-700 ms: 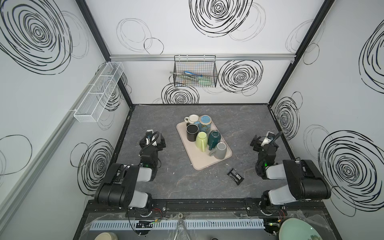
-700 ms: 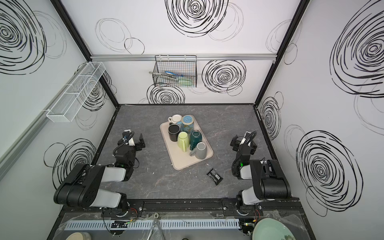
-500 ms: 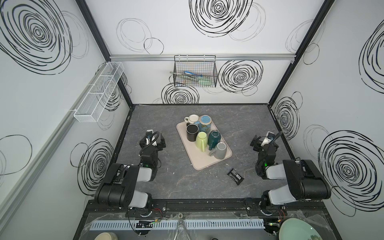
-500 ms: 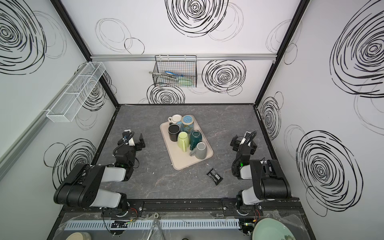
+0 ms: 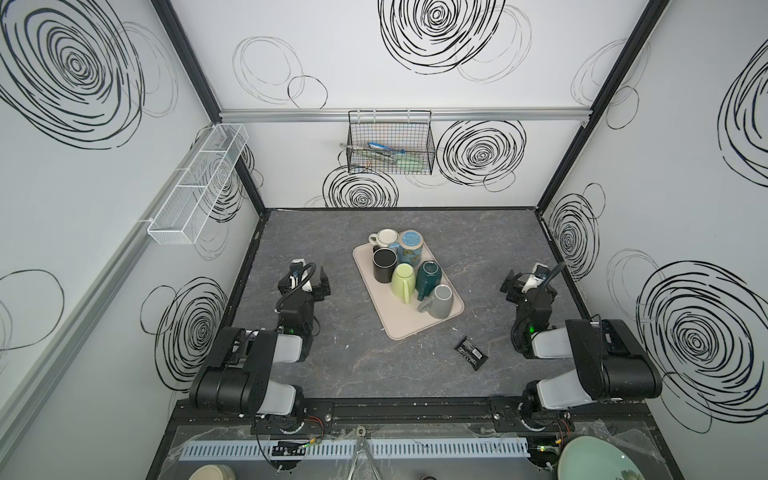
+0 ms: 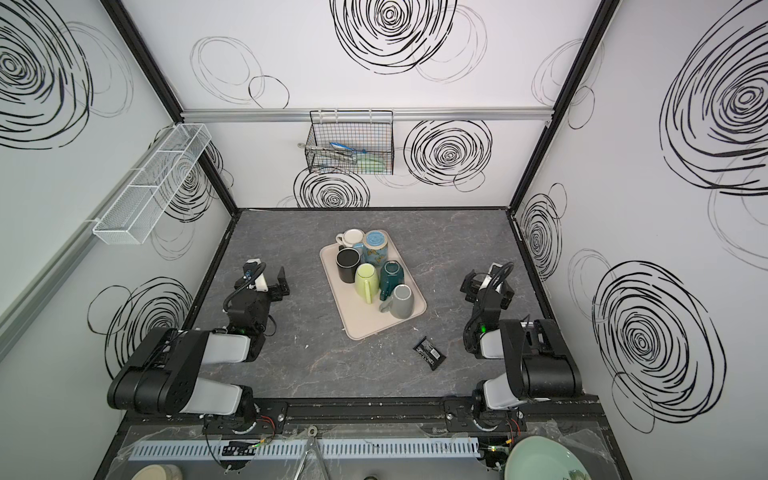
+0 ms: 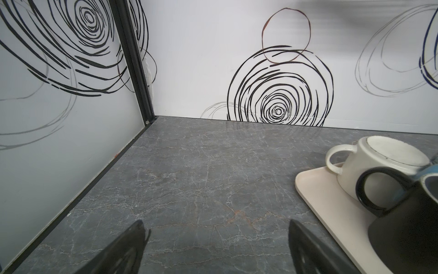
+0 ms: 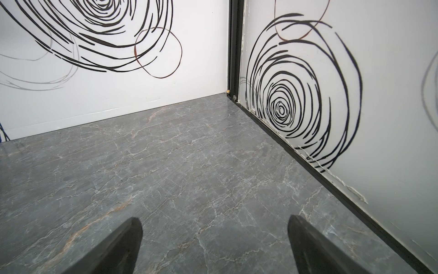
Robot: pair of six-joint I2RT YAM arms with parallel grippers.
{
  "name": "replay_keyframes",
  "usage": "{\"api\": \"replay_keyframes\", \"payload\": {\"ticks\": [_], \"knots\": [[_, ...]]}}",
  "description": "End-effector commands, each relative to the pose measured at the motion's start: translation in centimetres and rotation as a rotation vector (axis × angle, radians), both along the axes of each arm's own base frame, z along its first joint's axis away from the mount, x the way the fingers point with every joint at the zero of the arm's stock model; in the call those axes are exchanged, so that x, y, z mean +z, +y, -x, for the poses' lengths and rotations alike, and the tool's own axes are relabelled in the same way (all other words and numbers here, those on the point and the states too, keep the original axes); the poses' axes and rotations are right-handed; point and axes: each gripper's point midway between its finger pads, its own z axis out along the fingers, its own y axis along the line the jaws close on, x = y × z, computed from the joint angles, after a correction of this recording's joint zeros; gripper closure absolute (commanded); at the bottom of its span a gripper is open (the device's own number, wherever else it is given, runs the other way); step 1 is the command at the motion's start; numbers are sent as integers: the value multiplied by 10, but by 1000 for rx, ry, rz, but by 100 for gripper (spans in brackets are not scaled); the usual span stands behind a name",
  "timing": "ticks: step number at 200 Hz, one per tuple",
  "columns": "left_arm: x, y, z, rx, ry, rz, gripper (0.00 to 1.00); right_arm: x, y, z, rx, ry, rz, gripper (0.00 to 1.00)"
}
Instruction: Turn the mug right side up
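Left pincer (image 7: 216, 224) and right pincer (image 8: 215, 219) both gape wide and hold nothing, low over our desk (image 5: 340, 353) either side of the tray (image 5: 409, 328); farther back we see the white mug (image 5: 387, 237) bottom-up at its far corner, beside the blue mug (image 5: 410, 242)

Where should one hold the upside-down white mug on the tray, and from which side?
Likely its handle, from the left: the white mug stands base up, handle jutting free, while blue mug and black mug crowd its other sides.
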Motion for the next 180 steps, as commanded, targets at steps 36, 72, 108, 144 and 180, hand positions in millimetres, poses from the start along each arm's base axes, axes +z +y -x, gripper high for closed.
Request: {"api": "replay_keyframes", "payload": {"ticks": [36,72,108,144,180], "knots": [[26,8,-18,186,30,-67,4,11,-2,-1,3,-40,-9,0],[67,-23,-4,239,-28,-168,4,12,-1,0,-10,-42,-3,0],[88,-45,6,215,-15,-135,4,19,3,10,-15,-78,23,0],[107,-74,28,136,-30,-64,4,25,9,21,-9,-112,50,0],[119,-103,46,25,-47,12,4,24,9,16,-7,-99,51,0]]}}
